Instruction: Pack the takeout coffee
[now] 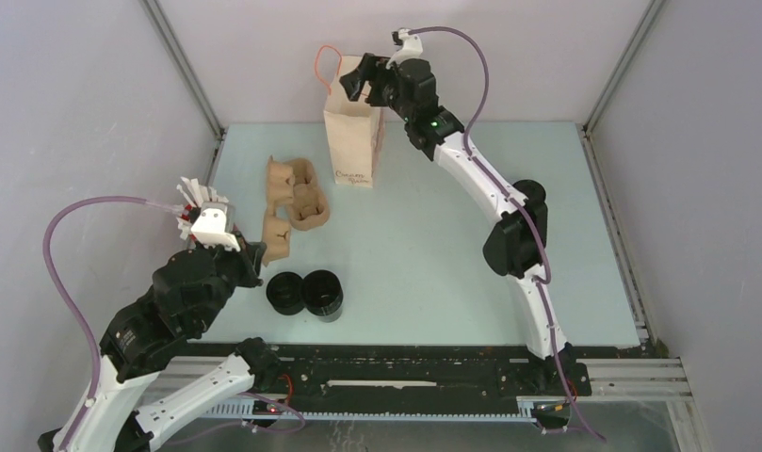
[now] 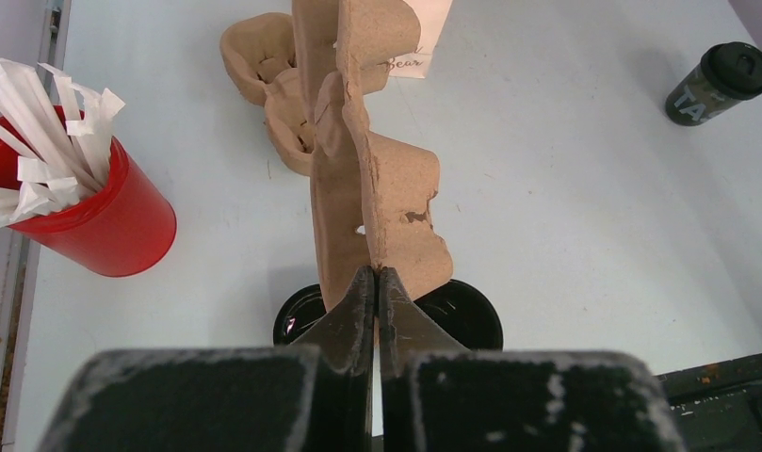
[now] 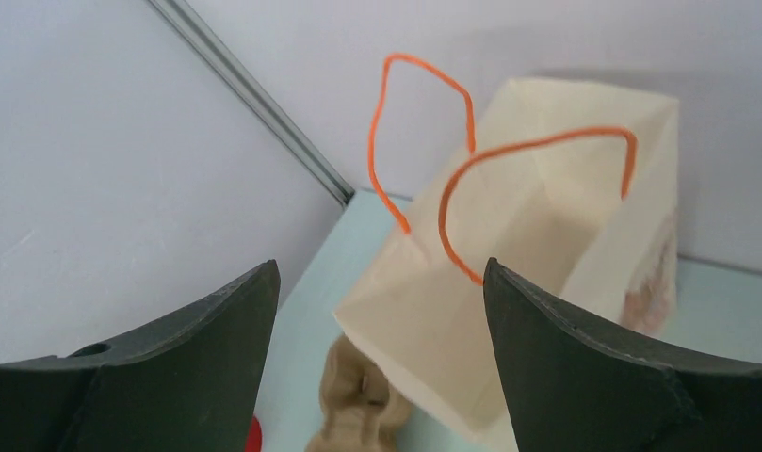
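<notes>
The left tool (image 2: 377, 275) is pressed together on the lower edge of a brown carrier (image 2: 377, 188), which stands on edge and rises straight away from the fingers. Under it, one black cup (image 1: 284, 292) and a second cup (image 1: 321, 294) stand just beside each other near the front of the surface (image 1: 433, 245), long axes vertical and lids up. From the left wrist, the carrier and fingers cover part of both lids. A third cup (image 2: 721, 83) stands well apart to the right, lid up, its lettering cut off. The top view shows it only in part. A red cup (image 2: 104, 221) of white sticks (image 2: 38, 122) sits left of the carrier. A second carrier (image 1: 306, 193) lies between the held one and the bag (image 1: 351, 141). The right tool (image 3: 379, 268) hangs spread and empty over the bag's open mouth and orange handles (image 3: 424, 141). The bag's bottom is hard to make out.
</notes>
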